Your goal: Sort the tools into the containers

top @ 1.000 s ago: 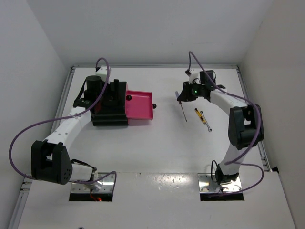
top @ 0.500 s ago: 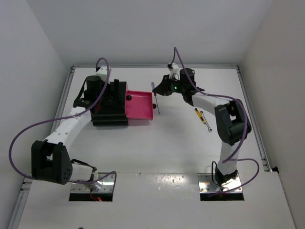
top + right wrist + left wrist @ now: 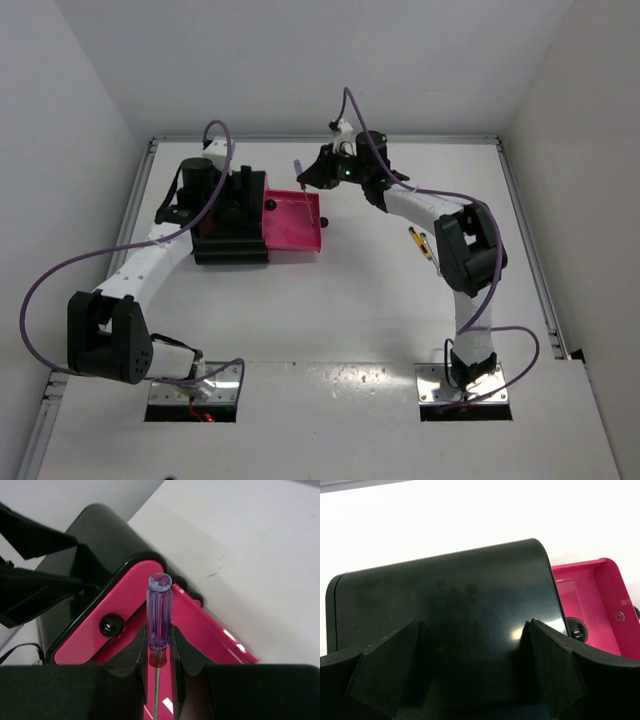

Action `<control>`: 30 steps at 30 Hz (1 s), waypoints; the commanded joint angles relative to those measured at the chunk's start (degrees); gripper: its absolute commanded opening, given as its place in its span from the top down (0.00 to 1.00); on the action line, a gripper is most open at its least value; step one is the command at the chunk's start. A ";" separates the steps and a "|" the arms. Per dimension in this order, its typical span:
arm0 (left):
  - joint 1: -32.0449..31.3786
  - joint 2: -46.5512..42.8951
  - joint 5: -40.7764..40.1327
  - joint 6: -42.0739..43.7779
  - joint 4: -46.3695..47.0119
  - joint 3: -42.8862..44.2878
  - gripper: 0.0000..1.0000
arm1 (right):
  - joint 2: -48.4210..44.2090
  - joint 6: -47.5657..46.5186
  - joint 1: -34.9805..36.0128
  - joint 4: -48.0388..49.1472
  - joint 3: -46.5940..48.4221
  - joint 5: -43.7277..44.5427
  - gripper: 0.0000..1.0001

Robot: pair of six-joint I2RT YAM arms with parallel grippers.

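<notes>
My right gripper (image 3: 312, 178) is shut on the purple-handled screwdriver (image 3: 299, 170) and holds it over the open pink drawer (image 3: 296, 232) of the black cabinet (image 3: 228, 248). In the right wrist view the screwdriver (image 3: 159, 614) stands between the fingers (image 3: 134, 652), handle up, above the drawer (image 3: 212, 627). My left gripper (image 3: 236, 196) is open, its fingers (image 3: 555, 667) hovering above the cabinet top (image 3: 445, 610). The yellow-handled tool (image 3: 418, 241) lies on the table by the right arm. The scissors are out of view, and I cannot make out the wrench.
A shut drawer front carries a round black knob (image 3: 111, 625). The open drawer's knob (image 3: 324, 221) sticks out to the right. The right arm's elbow (image 3: 468, 250) hangs over the table's right side. White walls close in the table at the back and sides.
My right gripper has carried the screwdriver left from the table's right middle to above the open pink drawer. The left arm has not moved.
</notes>
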 commanded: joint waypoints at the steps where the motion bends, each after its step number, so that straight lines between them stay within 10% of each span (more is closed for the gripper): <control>1: -0.19 2.51 1.56 -0.22 -8.14 -2.30 0.00 | 1.44 -1.34 3.45 2.21 2.12 -2.15 1.00; 30: -0.19 1.98 0.95 -0.22 -8.14 -3.36 0.00 | 8.73 -13.82 6.98 -5.18 5.99 -3.29 0.89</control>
